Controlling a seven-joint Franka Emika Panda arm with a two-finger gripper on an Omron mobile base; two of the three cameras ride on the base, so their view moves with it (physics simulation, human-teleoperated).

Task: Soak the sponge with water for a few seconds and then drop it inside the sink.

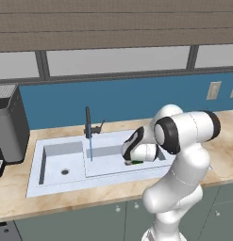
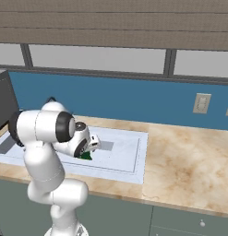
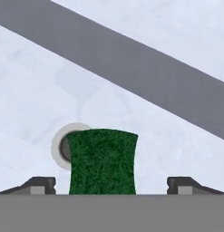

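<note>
Step in hand, as I judge it: the drop, the last step. My jaws stand released; in the hand view both tips sit at the bottom edge, well apart, with gaps between them and the sponge (image 3: 103,161). The sponge fills the lower centre of that frame, green face toward me, overlapping a dark round drain (image 3: 64,148) on the pale floor of the sink (image 3: 145,149). I cannot tell whether it is falling or already at rest.

Left base view: water (image 1: 90,148) runs as a thin blue stream left of centre, from the black faucet (image 1: 87,121), well apart from my gripper (image 1: 133,161), which hangs over the wide basin with a green sliver beneath. Right base view: green shows just under the wrist, but no stream.

Next move, I judge: lift straight up, leaving the sponge in the basin.
</note>
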